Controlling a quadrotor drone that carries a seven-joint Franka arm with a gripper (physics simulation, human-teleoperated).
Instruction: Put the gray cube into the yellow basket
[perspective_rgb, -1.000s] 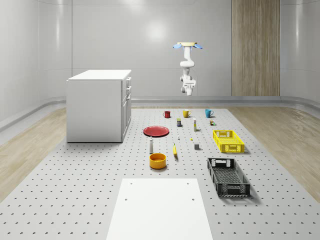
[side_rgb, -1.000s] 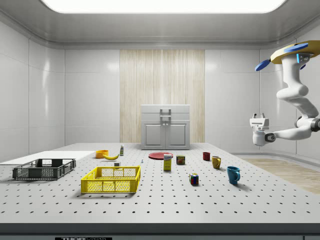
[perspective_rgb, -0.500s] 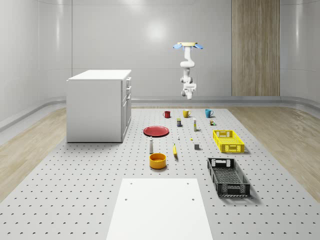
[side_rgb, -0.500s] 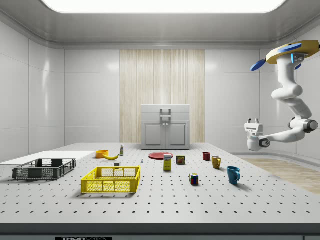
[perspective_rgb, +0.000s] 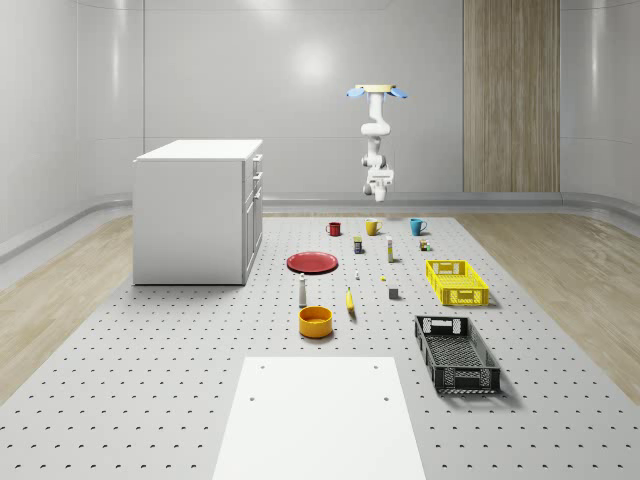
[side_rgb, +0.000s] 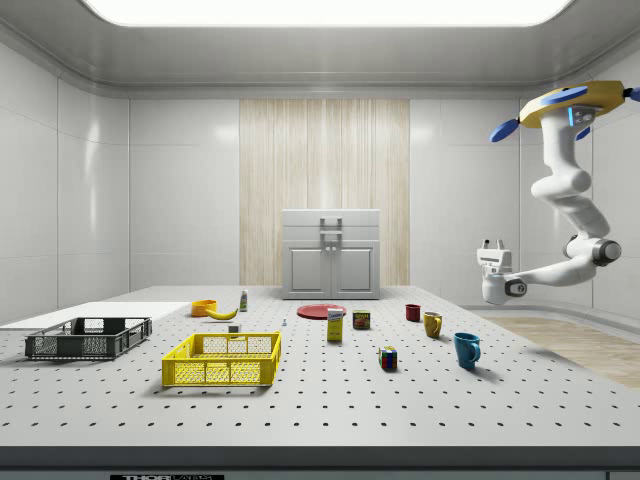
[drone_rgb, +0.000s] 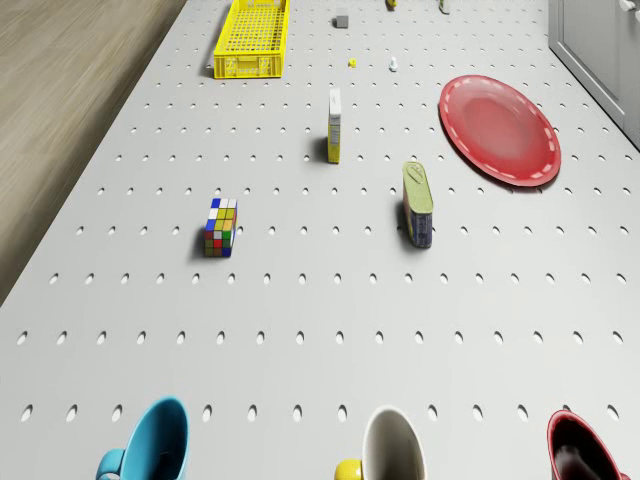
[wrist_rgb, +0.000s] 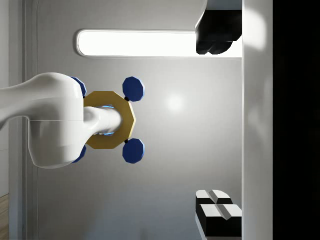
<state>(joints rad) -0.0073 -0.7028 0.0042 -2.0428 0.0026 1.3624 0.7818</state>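
Drone (side_rgb: 570, 103) hovers high at the far end of the table (perspective_rgb: 180, 380), on the outer side of the mug row: blue mug (drone_rgb: 150, 445), yellow mug (drone_rgb: 392, 450), red mug (drone_rgb: 585, 455). Arm (side_rgb: 570, 195) hangs below it, elbow bent and forearm reaching back toward the table. The wrist is turned upward, so the wrist view looks at the drone's underside and the ceiling light. Jaws are spread wide with nothing between them, up in the air and well apart from everything on the table.

Gray cube (perspective_rgb: 394, 293) sits on the table, near the yellow basket (perspective_rgb: 460, 297) on the whole-scene view's left of it, not touching. The drone view has the same pair at the far end of its field: cube (drone_rgb: 341, 21) beside basket (drone_rgb: 252, 60).

Between robot and cube: Rubik's cube (drone_rgb: 221, 227), upright carton (drone_rgb: 335, 125), upright can, red plate (drone_rgb: 500, 128). Black basket (perspective_rgb: 430, 345) lies on the table nearer the whole-scene camera than the yellow one.
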